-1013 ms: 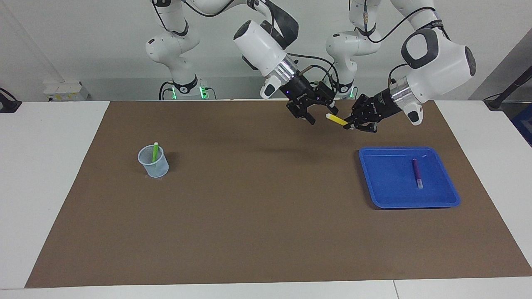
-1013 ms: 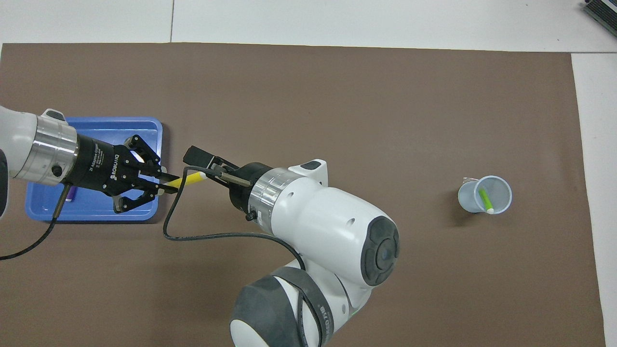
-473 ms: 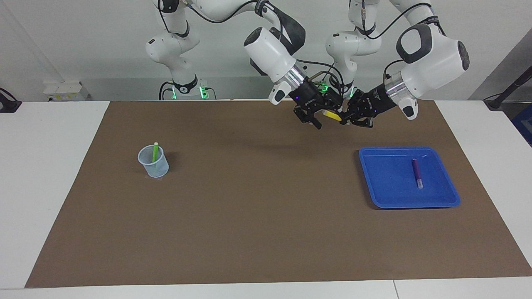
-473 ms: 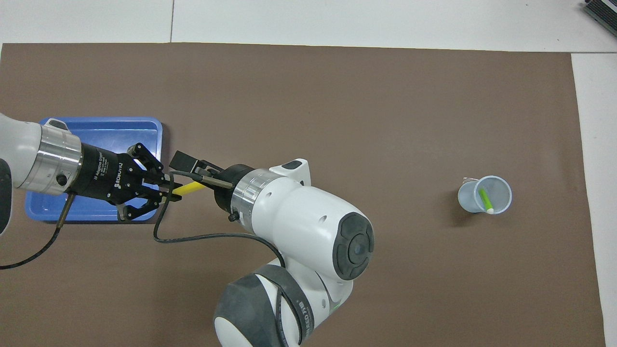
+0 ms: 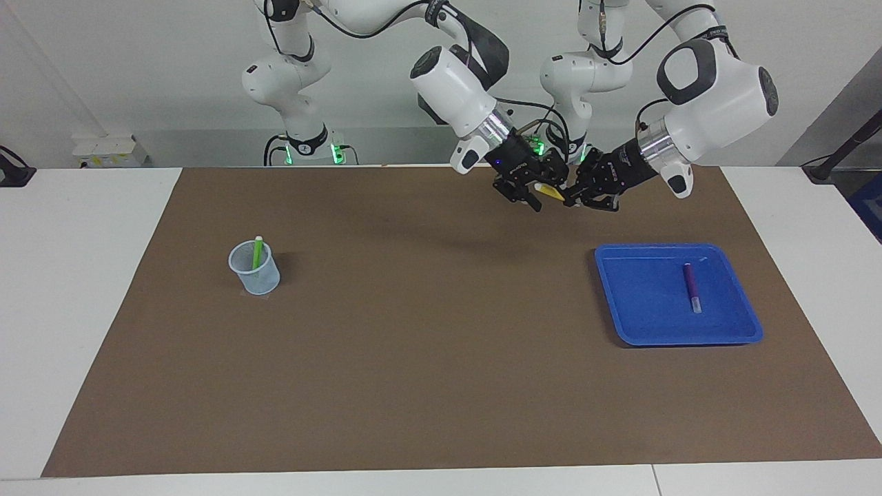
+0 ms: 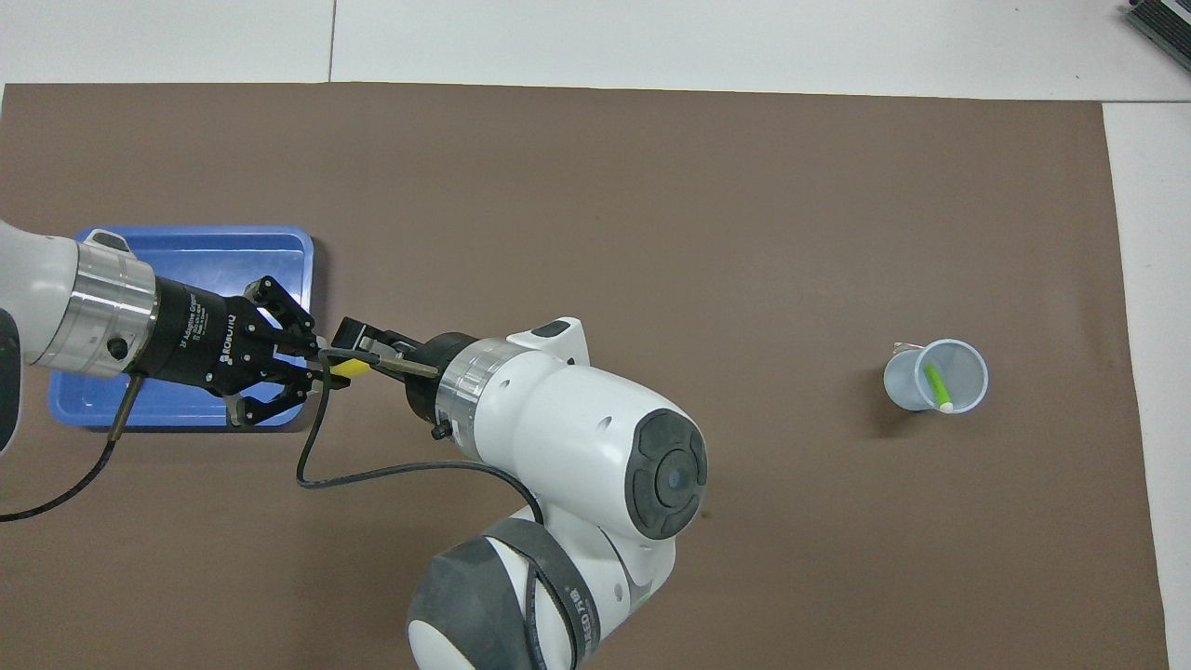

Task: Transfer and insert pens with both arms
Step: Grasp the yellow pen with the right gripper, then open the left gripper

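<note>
My left gripper (image 5: 572, 199) (image 6: 326, 370) is shut on one end of the yellow pen (image 5: 551, 193) (image 6: 352, 367) and holds it in the air over the mat, beside the blue tray (image 5: 679, 341) (image 6: 214, 233). My right gripper (image 5: 536, 194) (image 6: 368, 354) faces it and has come around the pen's other end. The dark purple pen (image 5: 690, 286) lies in the tray; the left arm hides it in the overhead view. The green pen (image 5: 257, 252) (image 6: 936, 386) stands tilted in a clear cup (image 5: 256, 277) (image 6: 907, 386).
A brown mat (image 5: 427, 358) covers most of the white table. The cup stands toward the right arm's end and the tray toward the left arm's end. A black cable (image 6: 372, 465) loops down from the right wrist.
The two grippers have closed in on each other. The right gripper has moved up to the yellow pen's free end, and less of the pen shows between them.
</note>
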Available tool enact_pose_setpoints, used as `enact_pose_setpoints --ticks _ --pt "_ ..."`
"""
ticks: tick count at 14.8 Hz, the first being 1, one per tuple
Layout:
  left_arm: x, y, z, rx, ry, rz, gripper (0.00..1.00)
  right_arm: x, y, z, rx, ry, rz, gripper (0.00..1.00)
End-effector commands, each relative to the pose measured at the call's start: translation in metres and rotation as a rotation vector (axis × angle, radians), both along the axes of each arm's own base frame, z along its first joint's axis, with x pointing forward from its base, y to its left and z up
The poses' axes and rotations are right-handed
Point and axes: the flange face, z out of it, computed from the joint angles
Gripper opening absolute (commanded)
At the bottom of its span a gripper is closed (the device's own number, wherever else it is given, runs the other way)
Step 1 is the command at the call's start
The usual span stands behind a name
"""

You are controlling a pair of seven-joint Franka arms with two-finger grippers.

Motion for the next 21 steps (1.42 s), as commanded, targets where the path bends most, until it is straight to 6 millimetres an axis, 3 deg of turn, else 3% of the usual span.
enact_pose_setpoints --ticks 1,7,9,16,19,21 --pt "-0.010 -0.002 0.003 -0.008 -0.006 0.026 0.00 0.001 -0.002 -0.001 -0.011 0.011 0.002 0.61" --pt "-0.011 -0.002 0.003 -0.008 -0.006 0.026 0.00 -0.005 -0.003 0.014 0.013 0.047 -0.016 0.60" --pt "-0.011 -0.002 0.006 -0.008 -0.011 0.026 0.00 -0.003 -0.011 0.016 -0.020 0.082 0.016 0.46" --pt "-0.012 -0.002 0.006 -0.007 -0.006 0.034 0.00 0.002 -0.016 0.019 -0.059 0.054 0.033 0.38" --pt "-0.012 -0.002 0.006 -0.006 -0.005 0.036 0.00 0.002 -0.016 0.019 -0.058 0.054 0.032 0.19" --pt "-0.012 -0.001 0.006 -0.006 -0.004 0.039 0.00 0.003 -0.017 0.020 -0.056 0.052 0.028 0.00"
